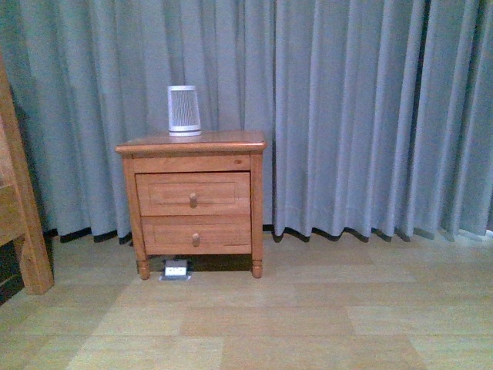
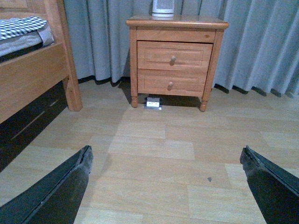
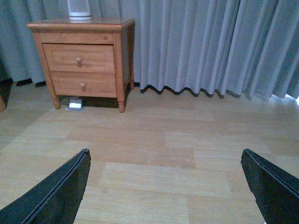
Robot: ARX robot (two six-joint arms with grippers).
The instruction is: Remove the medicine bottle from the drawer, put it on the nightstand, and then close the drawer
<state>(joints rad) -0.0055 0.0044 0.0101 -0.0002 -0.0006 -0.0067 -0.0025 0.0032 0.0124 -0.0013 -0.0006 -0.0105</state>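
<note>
The orange-brown nightstand (image 1: 192, 143) stands against the curtain, left of centre in the front view, also seen as the nightstand (image 2: 176, 22) and nightstand (image 3: 80, 23) in the wrist views. Its upper drawer (image 1: 192, 193) with a round knob is pushed shut, as are drawer (image 2: 174, 55) and drawer (image 3: 78, 58). The medicine bottle is out of view. My left gripper (image 2: 166, 163) and right gripper (image 3: 164, 163) both hang open over bare floor, well short of the nightstand, nothing between their fingers. Neither arm shows in the front view.
A ribbed white-grey tapered device (image 1: 184, 111) stands on the nightstand top. The lower drawer (image 1: 196, 234) is shut. A small floor socket (image 1: 176, 270) lies under the nightstand. A wooden bed frame (image 2: 32, 79) is at the left. Grey curtains (image 1: 370, 116) hang behind.
</note>
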